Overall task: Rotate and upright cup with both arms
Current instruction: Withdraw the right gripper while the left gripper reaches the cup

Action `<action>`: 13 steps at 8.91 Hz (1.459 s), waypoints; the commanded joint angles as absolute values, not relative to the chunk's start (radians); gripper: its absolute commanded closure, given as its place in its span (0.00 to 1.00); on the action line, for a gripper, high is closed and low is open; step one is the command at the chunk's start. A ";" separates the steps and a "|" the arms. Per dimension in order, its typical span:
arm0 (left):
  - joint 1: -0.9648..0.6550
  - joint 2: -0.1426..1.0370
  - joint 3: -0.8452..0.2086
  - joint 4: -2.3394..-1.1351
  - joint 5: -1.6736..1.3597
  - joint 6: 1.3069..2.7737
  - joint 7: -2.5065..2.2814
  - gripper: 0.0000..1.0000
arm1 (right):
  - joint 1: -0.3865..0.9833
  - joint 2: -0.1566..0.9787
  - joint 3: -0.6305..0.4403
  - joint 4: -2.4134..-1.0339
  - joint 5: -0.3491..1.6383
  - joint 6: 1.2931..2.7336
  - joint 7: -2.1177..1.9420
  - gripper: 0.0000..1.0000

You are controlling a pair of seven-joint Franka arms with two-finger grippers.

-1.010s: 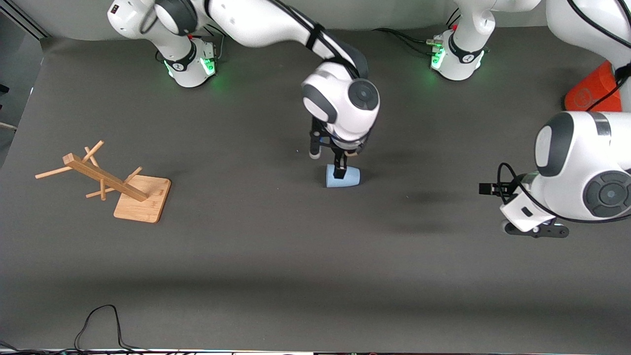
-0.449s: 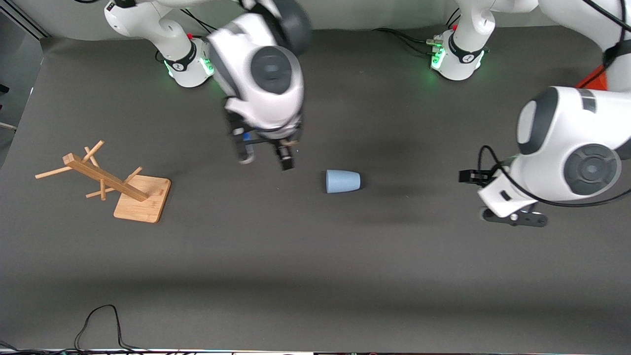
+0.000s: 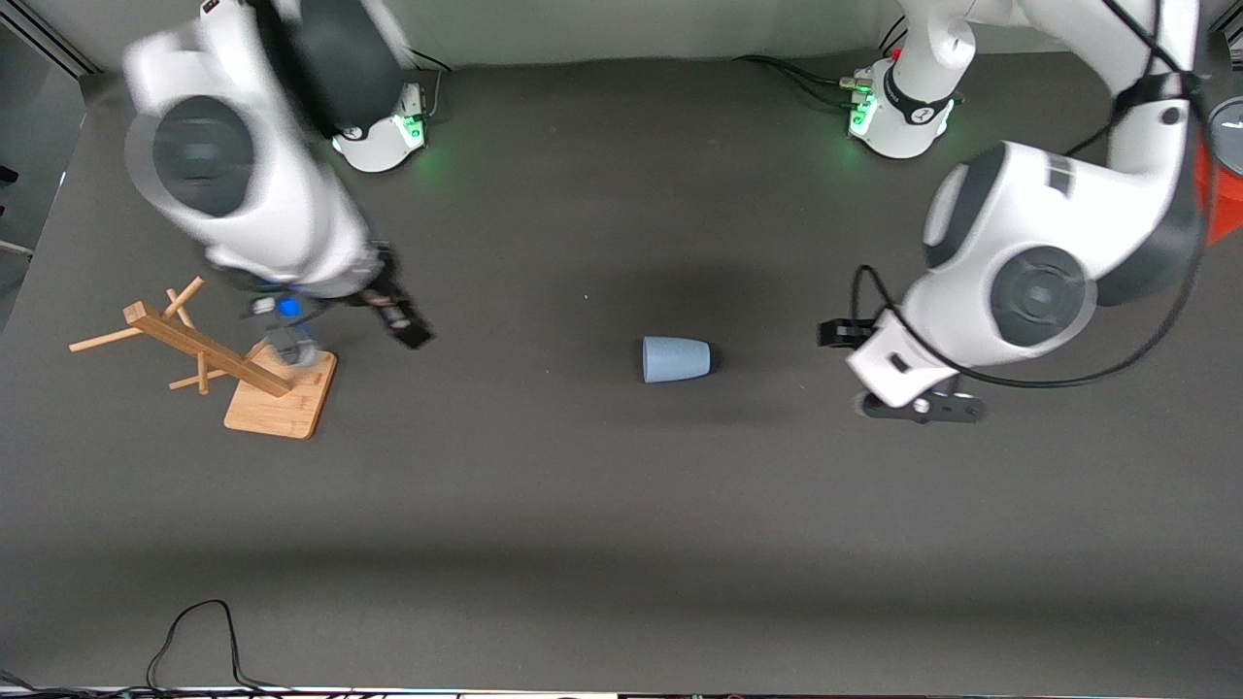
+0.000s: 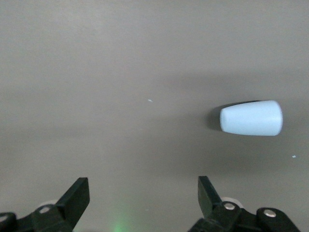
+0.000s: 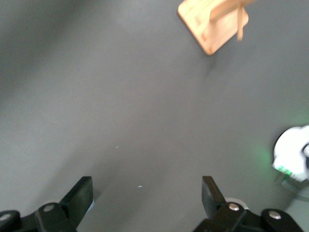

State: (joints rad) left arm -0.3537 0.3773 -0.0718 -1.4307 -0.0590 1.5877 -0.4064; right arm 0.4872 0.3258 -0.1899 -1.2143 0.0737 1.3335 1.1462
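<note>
The pale blue cup (image 3: 675, 359) lies on its side in the middle of the table, with nothing touching it. It also shows in the left wrist view (image 4: 251, 118). My left gripper (image 3: 853, 371) is open and empty, beside the cup toward the left arm's end of the table, with a gap between them. My right gripper (image 3: 345, 335) is open and empty, up in the air over the table next to the wooden stand (image 3: 243, 364), well away from the cup. The right wrist view shows the stand's base (image 5: 212, 26) and a sliver of the cup.
The wooden peg stand stands upright at the right arm's end of the table. An orange-red cylinder (image 3: 1226, 184) stands at the left arm's end near its base (image 3: 898, 112). A black cable (image 3: 194, 636) lies by the table's edge nearest the camera.
My right gripper has left the cup and swung up and away toward the wooden stand. My left gripper has moved closer to the cup. The cup has not moved.
</note>
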 commanded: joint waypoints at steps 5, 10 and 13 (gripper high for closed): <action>-0.765 0.717 -0.061 -1.099 0.303 1.520 -0.778 0.00 | 0.080 0.022 -0.071 -1.600 0.083 1.538 0.380 0.00; -0.873 0.934 -0.055 -0.947 0.535 1.593 -0.759 0.02 | 0.029 0.023 -0.071 -1.589 0.040 1.598 0.020 0.00; -0.874 0.997 -0.054 -0.950 0.592 1.679 -0.706 0.06 | 0.035 0.020 -0.072 -1.582 0.017 1.598 -0.021 0.00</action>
State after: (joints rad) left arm -0.8586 0.9491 -0.0707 -0.9962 0.5667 1.6632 -0.7347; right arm 0.0343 0.0422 -0.0730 -1.5684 0.0342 1.5882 0.0273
